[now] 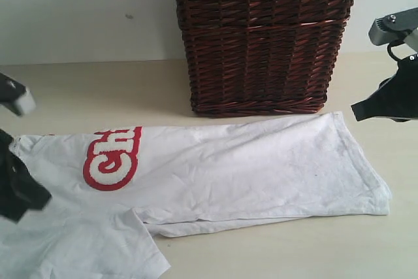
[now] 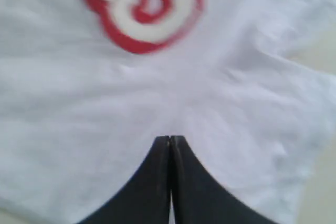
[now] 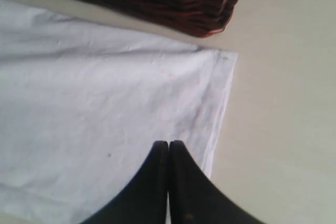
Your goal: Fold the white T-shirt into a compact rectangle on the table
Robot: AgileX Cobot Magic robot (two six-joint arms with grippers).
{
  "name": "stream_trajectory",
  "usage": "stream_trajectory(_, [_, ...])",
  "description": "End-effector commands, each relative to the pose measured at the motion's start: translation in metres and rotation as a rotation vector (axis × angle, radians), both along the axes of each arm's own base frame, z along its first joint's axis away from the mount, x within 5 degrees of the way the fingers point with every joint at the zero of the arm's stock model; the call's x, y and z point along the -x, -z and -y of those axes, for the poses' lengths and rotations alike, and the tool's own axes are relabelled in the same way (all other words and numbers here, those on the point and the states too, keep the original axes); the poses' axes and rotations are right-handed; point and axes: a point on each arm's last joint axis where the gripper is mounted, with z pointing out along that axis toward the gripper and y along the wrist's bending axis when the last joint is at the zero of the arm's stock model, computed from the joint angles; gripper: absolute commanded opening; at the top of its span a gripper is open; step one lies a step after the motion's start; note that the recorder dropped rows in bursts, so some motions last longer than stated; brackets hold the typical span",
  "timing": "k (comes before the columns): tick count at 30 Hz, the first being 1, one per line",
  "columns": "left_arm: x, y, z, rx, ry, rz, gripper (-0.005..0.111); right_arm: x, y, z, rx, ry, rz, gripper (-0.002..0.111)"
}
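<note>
**Shirt lying on tabletop, both pincers closed**

The white T-shirt (image 1: pixel 248 168) is lying spread on the tabletop (image 1: pixel 98 96), just beside the wicker basket (image 1: pixel 261 37), with its red lettering (image 1: pixel 112 158) facing up. The left pincer (image 2: pixel 169 140) is hovering over the lettered end with its jaws pressed together. The right pincer (image 3: pixel 168 144) is hanging over the hem, also together and gripping nothing.

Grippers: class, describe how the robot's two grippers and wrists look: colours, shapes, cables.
The left gripper and right gripper each have two matte black fingers, broad at the base, curving to narrow tips. In the exterior view a pale grey boxy wrist part sits above the right one, with a thin black cable looping under it. No markings show.
</note>
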Motion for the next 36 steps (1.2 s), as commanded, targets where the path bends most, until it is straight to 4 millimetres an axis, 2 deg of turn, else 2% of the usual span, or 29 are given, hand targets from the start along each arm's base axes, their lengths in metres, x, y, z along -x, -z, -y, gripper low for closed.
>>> stream_trajectory(1, [0.047,0.009,0.040,0.045,0.348,-0.173,0.007,0.008,-0.011,-0.003,-0.041,-0.005,-0.022,0.000])
stream_trajectory(2, [0.055,0.011,0.047,0.035,0.388,-0.172,0.012,0.010,-0.014,-0.003,-0.051,-0.003,-0.017,0.000])
stream_trajectory(4, [0.069,0.020,0.057,0.013,0.454,-0.168,0.030,0.011,-0.018,-0.004,-0.061,0.000,-0.001,0.000])
stream_trajectory(7, [0.083,0.034,0.070,-0.011,0.474,-0.119,0.059,0.013,-0.021,-0.004,-0.066,0.001,0.009,0.000])
stream_trajectory(8, [0.086,0.038,0.073,-0.019,0.479,-0.094,0.064,0.012,-0.021,-0.004,-0.066,0.002,0.011,0.000])
stream_trajectory(10, [0.091,0.049,0.079,-0.036,0.487,-0.025,0.069,0.012,-0.021,-0.004,-0.066,0.003,0.013,0.000])
stream_trajectory(15, [0.093,0.071,0.091,-0.105,0.555,0.027,0.070,0.011,-0.021,-0.004,-0.062,0.003,0.021,0.000])
stream_trajectory(17, [0.087,0.082,0.096,-0.127,0.539,0.054,0.068,0.011,-0.022,-0.003,-0.062,0.007,0.030,0.000])
stream_trajectory(20, [0.075,0.102,0.097,-0.208,0.559,0.106,0.057,0.010,-0.022,-0.003,-0.060,0.010,0.037,0.000])
stream_trajectory(23, [0.075,0.113,0.096,-0.252,0.599,0.081,0.052,0.010,-0.022,-0.003,-0.059,0.013,0.044,0.000])
stream_trajectory(25, [0.077,0.119,0.094,-0.270,0.608,0.036,0.038,0.009,-0.023,-0.003,-0.058,0.017,0.053,0.000])
stream_trajectory(26, [0.079,0.120,0.094,-0.276,0.617,0.017,0.021,0.009,-0.023,-0.003,-0.058,0.017,0.054,0.000])
stream_trajectory(28, [0.080,0.118,0.094,-0.282,0.637,-0.016,0.000,0.009,-0.023,-0.003,-0.061,0.019,0.054,0.000])
stream_trajectory(32, [0.078,0.105,0.101,-0.324,0.740,-0.150,0.000,0.009,-0.023,-0.003,-0.063,0.020,0.054,0.000])
stream_trajectory(36, [0.072,0.079,0.105,-0.422,0.914,-0.294,0.000,0.008,-0.023,-0.002,-0.061,0.025,0.065,0.000])
